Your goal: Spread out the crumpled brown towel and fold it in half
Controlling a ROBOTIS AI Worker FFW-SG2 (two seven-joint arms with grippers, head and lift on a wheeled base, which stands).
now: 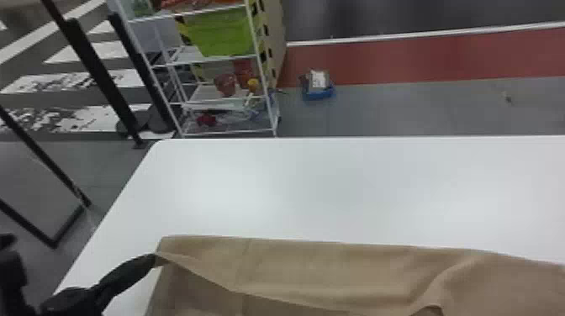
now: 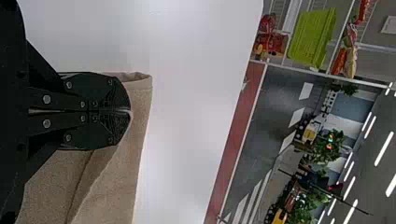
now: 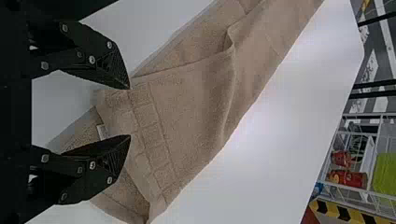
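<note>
My left gripper comes in at the lower left of the head view, shut on a raised left part of the brown towel. The towel stretches along the near side of the table, with folds toward the right. In the left wrist view the fingertips of the left gripper pinch the edge of the towel. In the right wrist view my right gripper stands open over the other end of the towel, where a woven band, a small tag and overlapping layers show.
The white table extends beyond the towel. A wire shelf with a green basket stands behind its far left corner. Black posts rise at the left, and a blue item lies on the floor.
</note>
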